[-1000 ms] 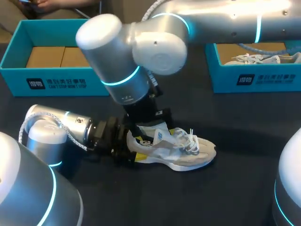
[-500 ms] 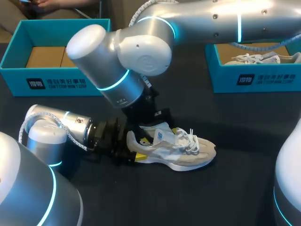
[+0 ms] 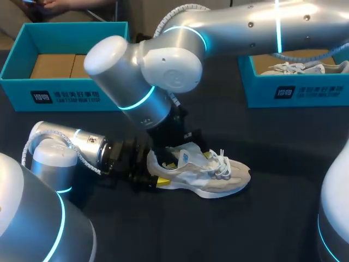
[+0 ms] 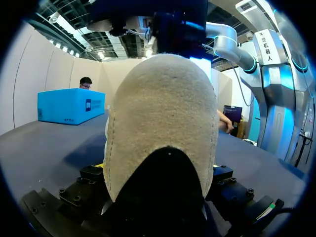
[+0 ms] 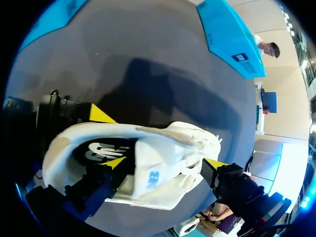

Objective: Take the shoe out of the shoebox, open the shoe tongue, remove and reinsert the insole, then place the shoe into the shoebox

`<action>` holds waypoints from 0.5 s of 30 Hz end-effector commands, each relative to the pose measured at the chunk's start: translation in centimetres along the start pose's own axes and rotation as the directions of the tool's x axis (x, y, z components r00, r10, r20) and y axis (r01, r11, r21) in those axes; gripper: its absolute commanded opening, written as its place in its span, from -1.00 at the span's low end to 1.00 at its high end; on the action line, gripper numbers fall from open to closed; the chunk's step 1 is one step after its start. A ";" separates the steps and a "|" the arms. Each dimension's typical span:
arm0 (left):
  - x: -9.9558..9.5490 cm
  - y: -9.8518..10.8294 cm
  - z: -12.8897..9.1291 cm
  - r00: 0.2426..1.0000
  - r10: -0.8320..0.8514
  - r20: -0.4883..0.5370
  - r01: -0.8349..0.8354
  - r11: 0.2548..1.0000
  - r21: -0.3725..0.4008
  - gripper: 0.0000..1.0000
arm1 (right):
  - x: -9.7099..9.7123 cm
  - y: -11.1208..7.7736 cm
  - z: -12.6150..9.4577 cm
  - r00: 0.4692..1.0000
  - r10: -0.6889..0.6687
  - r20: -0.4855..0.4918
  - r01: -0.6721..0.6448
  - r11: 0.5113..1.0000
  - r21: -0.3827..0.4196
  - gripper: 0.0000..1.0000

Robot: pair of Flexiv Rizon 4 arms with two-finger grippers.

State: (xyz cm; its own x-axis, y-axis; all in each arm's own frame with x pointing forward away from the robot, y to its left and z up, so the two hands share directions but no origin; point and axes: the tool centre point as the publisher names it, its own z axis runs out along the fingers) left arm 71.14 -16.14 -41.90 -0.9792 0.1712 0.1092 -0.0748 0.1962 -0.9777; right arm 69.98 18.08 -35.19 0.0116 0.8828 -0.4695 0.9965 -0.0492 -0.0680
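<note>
Table shoe (image 3: 204, 179), boxed shoe (image 3: 297, 68), left shoebox (image 3: 65, 97), right shoebox (image 3: 305, 91): one each

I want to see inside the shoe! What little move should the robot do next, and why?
Probably close the right claw on the tongue, to pull it open: one finger sits inside the shoe, the other beyond the laces, and the left claw pins the heel.

The shoe's (image 4: 160, 123) beige heel looms close, clamped between the left gripper's (image 4: 158, 195) black fingers. Beyond the shoe and off to one side, a blue box (image 4: 71, 105) sits on the dark tabletop (image 4: 44, 148). The right arm (image 4: 168, 22) hangs directly above the shoe.
</note>
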 end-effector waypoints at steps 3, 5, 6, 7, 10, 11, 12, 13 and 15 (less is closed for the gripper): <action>-0.1 0.0 0.0 1.000 -0.001 0.001 0.001 1.000 -0.002 -1.00 | -1.7 -1.1 0.1 0.574 0.817 -0.048 -0.818 0.575 -0.001 1.00; -0.1 0.0 0.0 1.000 -0.001 0.001 0.001 1.000 -0.002 -1.00 | -2.0 -1.3 0.1 0.566 0.823 -0.053 -0.824 0.567 -0.001 1.00; -0.1 0.0 0.0 1.000 -0.001 0.001 0.001 1.000 -0.002 -1.00 | -2.1 -1.3 0.1 0.563 0.825 -0.059 -0.826 0.564 -0.001 1.00; -0.1 0.0 0.0 1.000 -0.001 0.001 0.001 1.000 -0.002 -1.00 | -2.2 -1.4 0.1 0.562 0.825 -0.061 -0.827 0.563 0.000 1.00; -0.1 0.0 0.0 1.000 -0.001 0.001 0.001 1.000 -0.002 -1.00 | -2.6 -1.3 0.2 0.554 0.830 -0.067 -0.832 0.555 0.009 1.00; -0.1 0.0 0.0 1.000 -0.001 0.001 0.001 1.000 -0.002 -1.00 | -2.8 -1.4 0.2 0.550 0.832 -0.068 -0.834 0.552 0.013 1.00; -0.1 0.0 0.0 1.000 -0.001 0.001 0.001 1.000 -0.002 -1.00 | -3.0 -1.5 0.1 0.548 0.833 -0.070 -0.835 0.550 0.015 1.00; -0.1 0.0 0.0 1.000 -0.001 0.001 0.001 1.000 -0.002 -1.00 | -3.1 -1.6 0.0 0.546 0.835 -0.070 -0.836 0.548 0.016 1.00; -0.1 0.0 0.0 1.000 -0.001 0.001 0.001 1.000 -0.002 -1.00 | -3.5 -1.9 -0.4 0.539 0.839 -0.070 -0.840 0.542 0.018 1.00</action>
State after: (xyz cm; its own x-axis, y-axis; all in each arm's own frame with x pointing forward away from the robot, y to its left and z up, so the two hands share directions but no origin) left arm 71.14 -16.14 -41.90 -0.9792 0.1712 0.1092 -0.0747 0.1961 -0.9777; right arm 68.96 15.82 -33.77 0.0225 0.9025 -0.4302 0.9981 -0.0446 -0.0414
